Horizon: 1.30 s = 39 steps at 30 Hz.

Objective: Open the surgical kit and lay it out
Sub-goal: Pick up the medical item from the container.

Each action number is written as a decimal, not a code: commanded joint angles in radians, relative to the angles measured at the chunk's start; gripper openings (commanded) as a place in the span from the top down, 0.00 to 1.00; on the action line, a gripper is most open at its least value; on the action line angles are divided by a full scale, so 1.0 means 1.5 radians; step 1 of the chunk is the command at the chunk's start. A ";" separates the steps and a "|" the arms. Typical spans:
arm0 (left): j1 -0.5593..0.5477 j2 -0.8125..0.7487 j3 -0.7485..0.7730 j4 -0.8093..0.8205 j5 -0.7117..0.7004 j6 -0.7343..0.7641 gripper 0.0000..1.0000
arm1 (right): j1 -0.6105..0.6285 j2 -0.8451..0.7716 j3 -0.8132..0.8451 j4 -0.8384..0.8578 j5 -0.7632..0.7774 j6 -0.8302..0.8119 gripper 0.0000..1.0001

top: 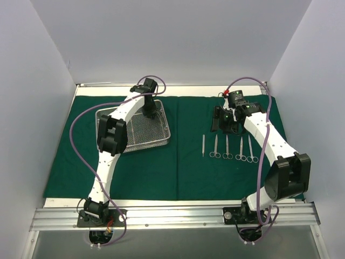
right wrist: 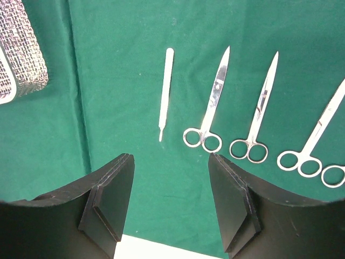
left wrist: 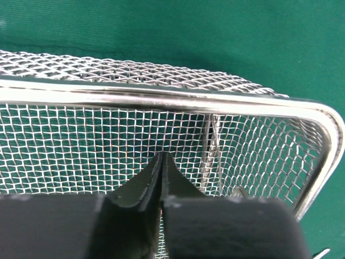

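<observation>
The dark green cloth (top: 161,167) lies spread flat over the table. The silver wire-mesh tray (top: 161,141) rests on its left half. My left gripper (top: 150,110) reaches down into the tray's far right part. Seen from the left wrist, the gripper (left wrist: 161,156) is shut against the mesh with nothing visible between its tips. Just to its right a slim steel instrument (left wrist: 209,156) lies in the tray (left wrist: 161,97). My right gripper (right wrist: 170,159) hangs open and empty over the cloth, just short of a row of laid-out instruments: a flat handle (right wrist: 165,86) and ring-handled scissors (right wrist: 210,102).
Several instruments (top: 227,147) lie side by side on the cloth's right half, tips pointing away from the arm bases. White walls close in the table on three sides. A metal rail (top: 172,216) carries both arm bases at the near edge.
</observation>
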 commanded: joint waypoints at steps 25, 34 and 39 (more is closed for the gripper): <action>0.003 -0.037 -0.091 0.097 0.046 -0.017 0.63 | -0.006 -0.003 0.011 -0.007 -0.011 0.000 0.43; -0.005 -0.027 -0.095 0.134 0.071 -0.008 0.53 | -0.006 0.003 0.016 -0.009 -0.013 -0.005 0.43; -0.005 0.020 -0.046 0.070 0.062 -0.008 0.50 | -0.006 0.002 0.016 -0.009 -0.015 -0.007 0.43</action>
